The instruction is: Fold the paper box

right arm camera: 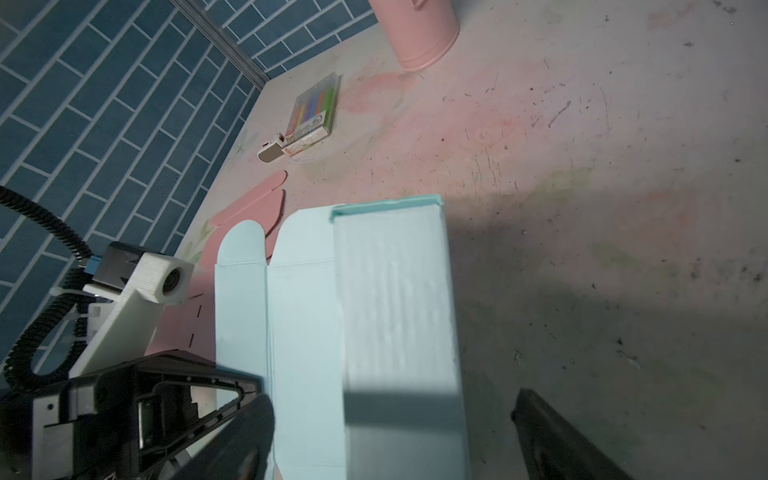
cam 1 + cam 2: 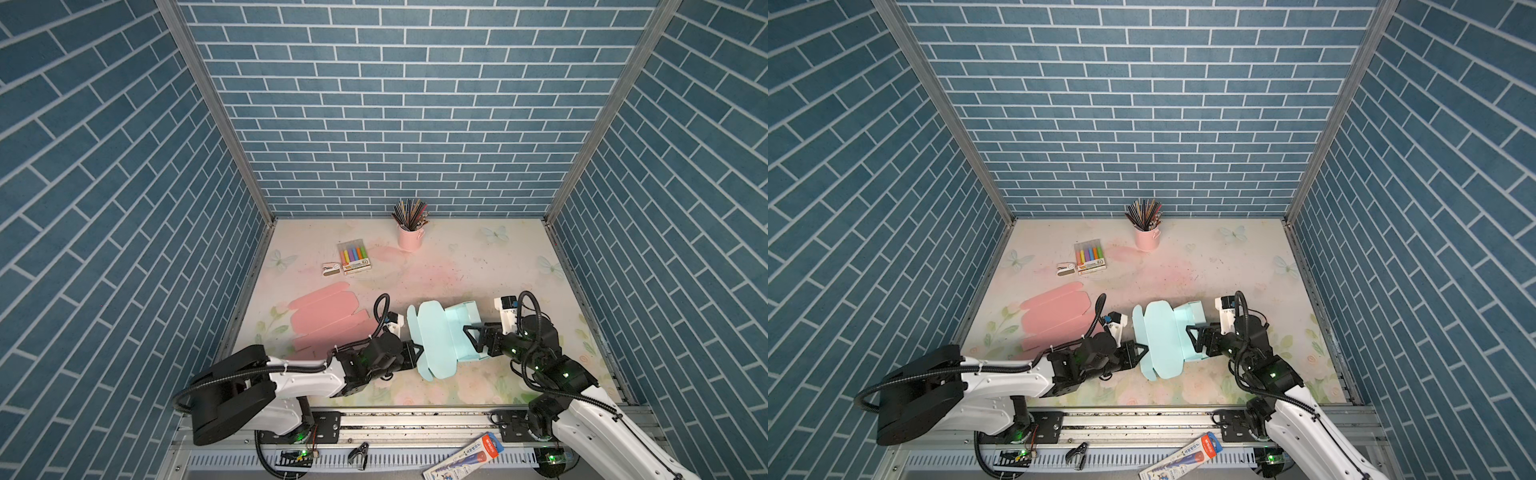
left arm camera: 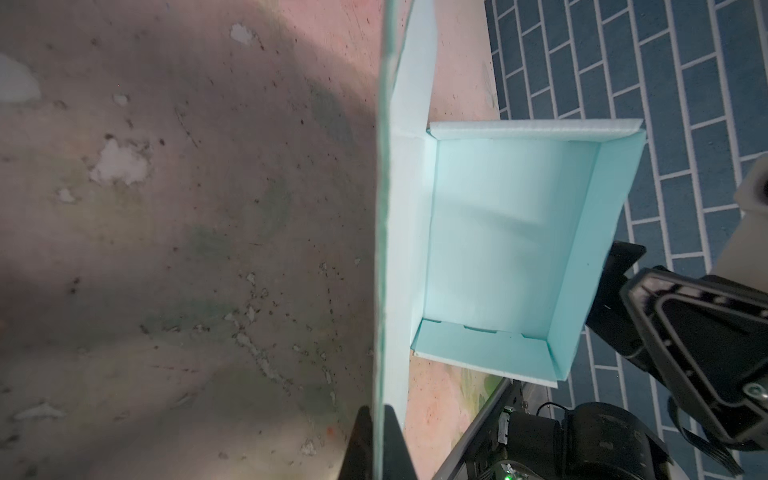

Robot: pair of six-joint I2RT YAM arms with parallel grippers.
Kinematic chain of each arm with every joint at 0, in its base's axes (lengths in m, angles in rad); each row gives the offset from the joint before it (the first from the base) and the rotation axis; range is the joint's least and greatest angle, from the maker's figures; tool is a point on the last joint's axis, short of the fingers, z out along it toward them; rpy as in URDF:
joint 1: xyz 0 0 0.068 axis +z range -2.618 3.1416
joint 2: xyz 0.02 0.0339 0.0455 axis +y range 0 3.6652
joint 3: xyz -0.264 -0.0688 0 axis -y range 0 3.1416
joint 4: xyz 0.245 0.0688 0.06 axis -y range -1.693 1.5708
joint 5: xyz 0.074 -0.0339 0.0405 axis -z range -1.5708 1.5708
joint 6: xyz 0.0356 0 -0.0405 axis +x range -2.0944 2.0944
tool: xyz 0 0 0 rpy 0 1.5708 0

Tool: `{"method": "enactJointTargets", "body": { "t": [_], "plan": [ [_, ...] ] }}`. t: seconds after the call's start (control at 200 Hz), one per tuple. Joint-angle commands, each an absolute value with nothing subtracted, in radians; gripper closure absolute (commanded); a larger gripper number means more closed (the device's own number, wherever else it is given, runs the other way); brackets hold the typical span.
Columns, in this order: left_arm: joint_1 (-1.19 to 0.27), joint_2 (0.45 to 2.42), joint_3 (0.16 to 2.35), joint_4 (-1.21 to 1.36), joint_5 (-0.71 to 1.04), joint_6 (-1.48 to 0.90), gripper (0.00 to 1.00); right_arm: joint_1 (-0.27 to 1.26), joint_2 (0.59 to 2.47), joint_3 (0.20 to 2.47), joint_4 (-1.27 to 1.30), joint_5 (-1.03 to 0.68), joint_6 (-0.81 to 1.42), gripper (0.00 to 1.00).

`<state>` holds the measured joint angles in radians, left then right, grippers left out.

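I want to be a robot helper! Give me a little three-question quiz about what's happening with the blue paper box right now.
1. True or false: the left end effector is shut on a flap of the light blue paper box.
2. Fill in: the right end effector, straddling the box, is ____ (open or shut).
3. Where is the flat pink paper cutout? A) inside the blue box B) flat on the flower-printed tabletop C) held by the right end effector

Key: 1 true; 2 open; 3 B.
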<state>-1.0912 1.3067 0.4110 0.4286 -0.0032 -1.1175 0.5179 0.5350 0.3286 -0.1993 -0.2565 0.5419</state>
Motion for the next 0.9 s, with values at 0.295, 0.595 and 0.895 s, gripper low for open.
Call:
{"method": "enactJointTargets", "body": {
  "t": [0.295,0.595,0.895],
  "plan": [
    [-1.016,1.234,0.741,-0.198,0.01,-0.692,1.0,0.519,0.545,0.544,-0.277,-0.155,0.42,0.09],
    [-1.018,1.315,1.04,-0.53,0.103,-0.42,1.0,0.518,0.7,0.605,-0.065,-0.246,0.264,0.1],
    [-1.021,1.376,1.23,-0.766,0.146,-0.258,1.0,0.518,0.633,0.378,0.411,-0.498,0.063,0.16]
  ]
}}
